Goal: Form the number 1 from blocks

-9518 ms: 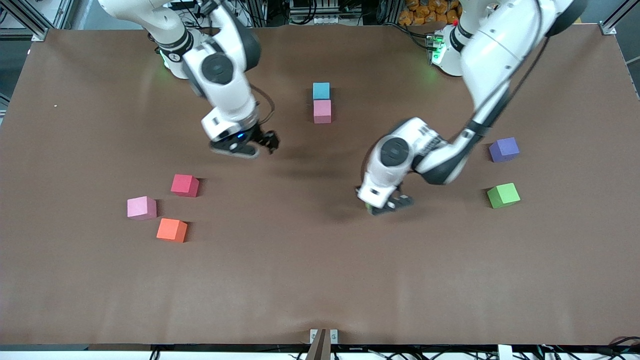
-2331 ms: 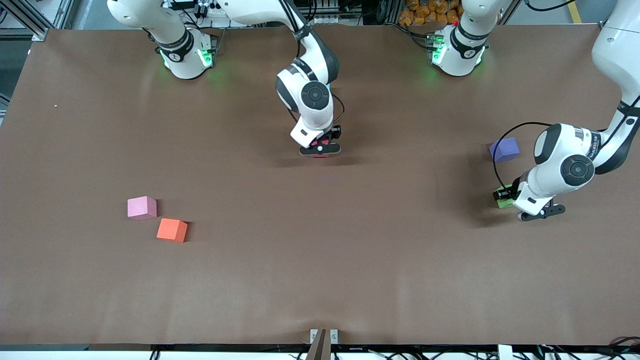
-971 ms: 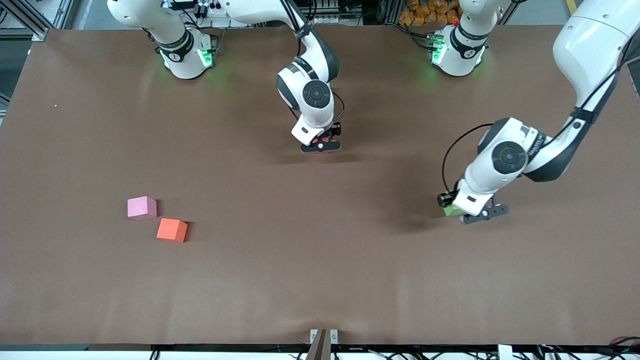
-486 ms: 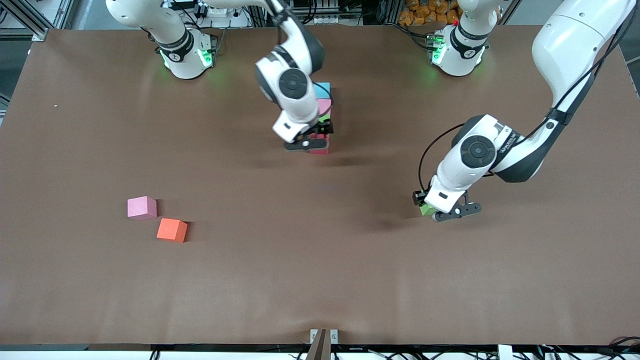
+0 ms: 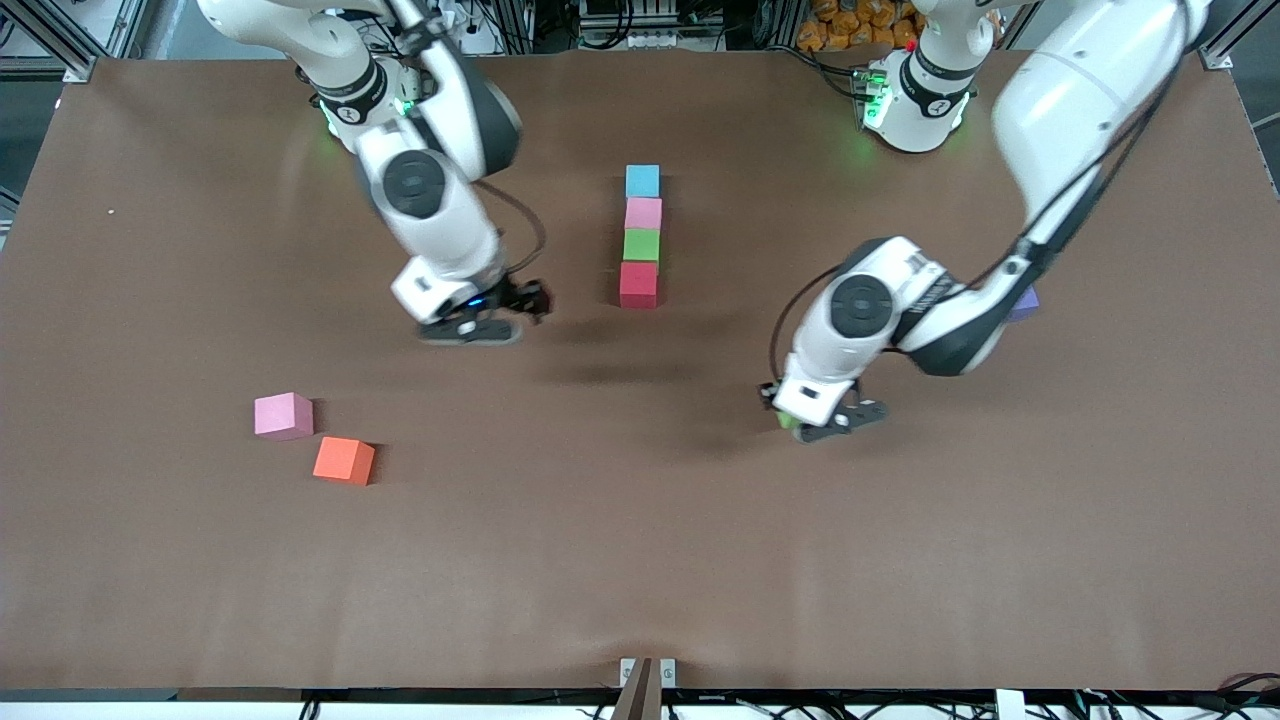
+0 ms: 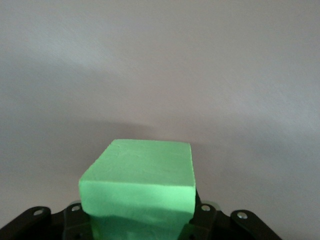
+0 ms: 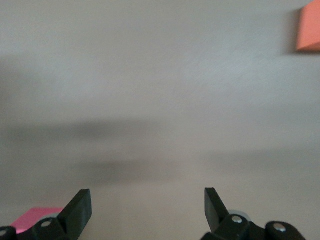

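Sitting apart near the right arm's end of the counter (image 5: 640, 560) are a pink block (image 5: 283, 415) and an orange block (image 5: 343, 460), waiting their turn. The right tool (image 5: 470, 325) hangs over bare counter with its fingers spread wide and nothing in them. Four blocks make a straight line for the number one: blue (image 5: 642, 181), pink, green, red (image 5: 638, 284). The left tool (image 5: 825, 425) squeezes another green block (image 6: 140, 187), probably carrying it toward that line.

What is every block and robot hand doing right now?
Blue, pink, green, red blocks: lined up touching, on the table.
Loose pink block: lying free.
Orange block: lying free.
Held green block: carried.
Left gripper: shut on it.
Right gripper: jaws open, empty.
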### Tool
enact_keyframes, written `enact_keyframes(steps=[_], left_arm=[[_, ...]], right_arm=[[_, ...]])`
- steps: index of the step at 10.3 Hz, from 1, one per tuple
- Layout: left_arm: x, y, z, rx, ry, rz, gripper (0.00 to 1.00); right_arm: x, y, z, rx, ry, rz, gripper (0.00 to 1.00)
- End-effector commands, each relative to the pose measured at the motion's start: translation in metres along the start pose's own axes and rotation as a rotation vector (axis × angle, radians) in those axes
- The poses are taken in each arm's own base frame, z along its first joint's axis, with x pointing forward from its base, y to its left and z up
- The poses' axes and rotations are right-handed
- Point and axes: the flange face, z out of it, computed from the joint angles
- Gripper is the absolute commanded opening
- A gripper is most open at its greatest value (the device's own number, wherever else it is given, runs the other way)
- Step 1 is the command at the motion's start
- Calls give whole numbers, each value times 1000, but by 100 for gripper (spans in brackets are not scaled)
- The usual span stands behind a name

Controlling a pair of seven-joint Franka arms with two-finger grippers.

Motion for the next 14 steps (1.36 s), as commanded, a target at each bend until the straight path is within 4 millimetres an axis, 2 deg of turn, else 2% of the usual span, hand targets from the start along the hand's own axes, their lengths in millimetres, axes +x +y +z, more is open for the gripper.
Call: enact_keyframes(steps=[1, 3, 4, 6, 7, 8, 10, 12, 14], left_arm=[[-46, 55, 9, 19, -21, -24, 0], [-81, 83, 18, 37, -13, -20, 0], [-89, 92, 16, 36, 0, -2, 0], [-95, 106, 16, 21, 6, 46, 0], [-108, 115, 16, 18, 3, 127, 0], [-110, 114, 23, 24, -8, 209, 0], [-132, 128, 32, 25, -23, 300, 0], [-148, 149, 33, -11, -59, 292, 0], [-156, 157, 29, -25, -64, 292, 0]], right_arm=[[28, 64, -30, -24, 67, -34, 100], [62, 122, -56, -21, 117, -40, 100], [79, 148, -69, -21, 148, -48, 100], [103, 186, -114, -22, 218, -43, 100], [105, 191, -139, -30, 200, -49, 100], [106, 193, -165, -40, 157, -45, 100], [100, 214, -213, -61, 86, -111, 100], [96, 253, -232, -66, 47, -152, 100], [88, 288, -243, -67, 10, -199, 100]])
